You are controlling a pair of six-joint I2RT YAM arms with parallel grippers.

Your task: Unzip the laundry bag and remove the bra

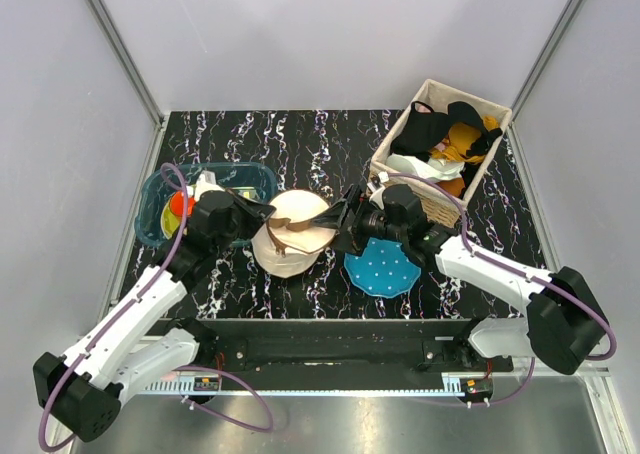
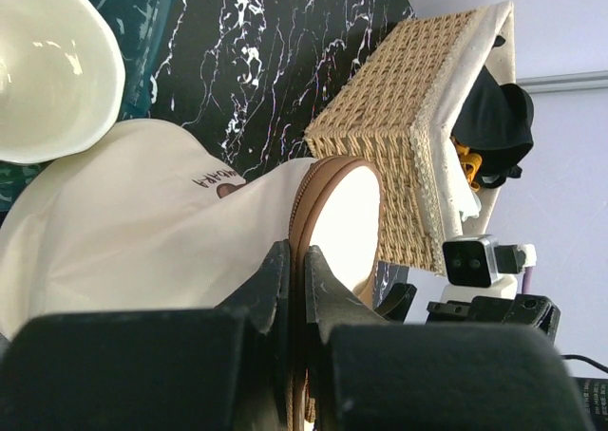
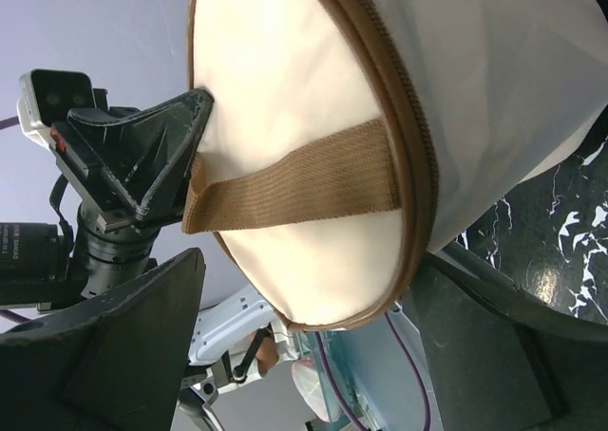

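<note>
Pinching the brown zip trim [image 2: 302, 189] of the cream, dome-shaped fabric laundry bag [image 1: 290, 239] midway between the counter's [image 1: 300, 134] side edges, the left gripper [image 1: 268, 212] is closed; the right gripper [image 1: 337, 218] stands open beside it.

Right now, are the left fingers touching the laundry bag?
Touching. The left wrist view shows the left fingers pinched shut on the brown zip trim of the laundry bag.

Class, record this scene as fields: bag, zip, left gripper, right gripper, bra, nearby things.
bag: cream laundry bag, between the two grippers
zip: brown zip trim, looks closed
left gripper: shut on the zip trim
right gripper: open, fingers either side of the end with the strap
bra: not in view
nearby: blue dotted disc, wicker basket, teal bin
</note>
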